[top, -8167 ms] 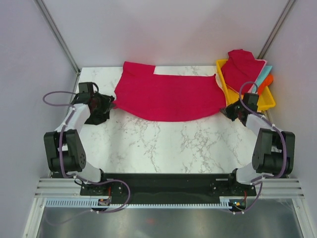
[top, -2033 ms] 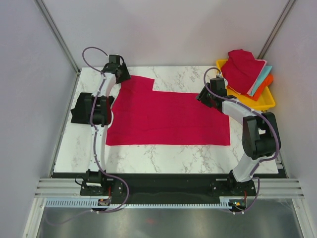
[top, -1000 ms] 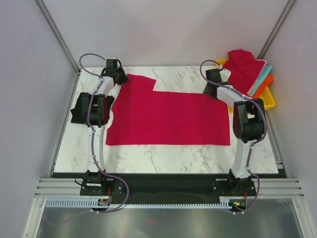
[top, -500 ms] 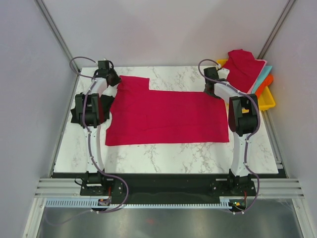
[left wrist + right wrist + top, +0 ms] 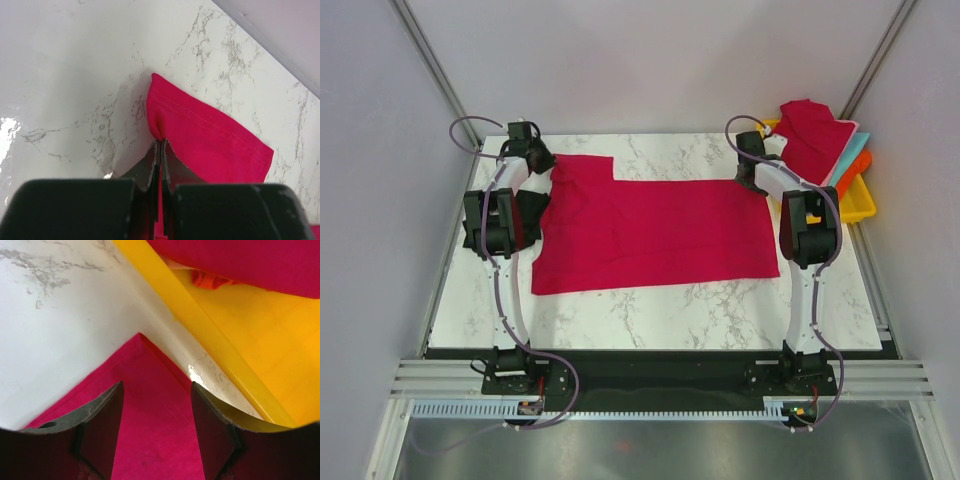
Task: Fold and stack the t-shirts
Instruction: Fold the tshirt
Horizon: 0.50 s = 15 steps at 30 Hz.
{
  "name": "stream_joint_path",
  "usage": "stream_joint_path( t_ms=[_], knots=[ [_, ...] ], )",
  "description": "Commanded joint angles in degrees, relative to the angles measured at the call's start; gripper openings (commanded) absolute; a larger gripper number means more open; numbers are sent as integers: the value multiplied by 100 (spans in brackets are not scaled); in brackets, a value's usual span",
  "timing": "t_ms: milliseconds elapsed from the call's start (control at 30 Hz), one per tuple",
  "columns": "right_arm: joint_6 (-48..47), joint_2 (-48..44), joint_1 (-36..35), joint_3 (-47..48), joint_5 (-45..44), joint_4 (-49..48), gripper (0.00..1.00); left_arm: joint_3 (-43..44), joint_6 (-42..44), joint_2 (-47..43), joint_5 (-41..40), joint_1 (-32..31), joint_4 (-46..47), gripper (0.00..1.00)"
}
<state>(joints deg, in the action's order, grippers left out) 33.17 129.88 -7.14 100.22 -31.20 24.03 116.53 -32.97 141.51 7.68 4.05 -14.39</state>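
The red shirt lies spread almost flat on the table, with its two far corners under the arms. We judge it light, thin and fully soft. It will not keep any shape when it is lifted, it will sag between two holding points, and it can slide easily on the smooth marble-pattern top. For this reason the best places to hold are the corners and the stitched hem, where the cloth is doubled and a small pinch is enough.

The left gripper is closed tight on a small fold at the edge of the far left corner, just beside the seam line. The right gripper has its fingers wide apart over the far right corner and holds nothing. We cannot tell if the tips touch the cloth. This corner is close to the yellow tray, so a pull in that direction may catch the rim.

In the tray rests a pile of shirts, red on top with teal and orange edges showing. A black shirt lies just beside the left edge of the red one.

We see no brand, label or readable writing anywhere.
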Motion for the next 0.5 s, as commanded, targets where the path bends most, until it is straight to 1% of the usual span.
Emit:
stream_joint_path(
  t_ms=[0,233,333,367,433,467],
  knots=[
    [41,186,107,383,61,14,64,212,-192,-133,40,25,297,2],
    [32,616,177,884,255,128,64,274,-262,-27,128,8,367,2],
    [41,819,195,1139,360,295,61,283,-219,-10,102,16,376,2],
    [41,845,195,1157,395,295,53,283,-219,-18,93,8,367,2],
    [41,854,195,1157,439,286,42,283,-219,-18,119,8,376,2],
    [41,854,195,1157,439,295,33,274,-219,-18,137,8,376,2]
  ],
)
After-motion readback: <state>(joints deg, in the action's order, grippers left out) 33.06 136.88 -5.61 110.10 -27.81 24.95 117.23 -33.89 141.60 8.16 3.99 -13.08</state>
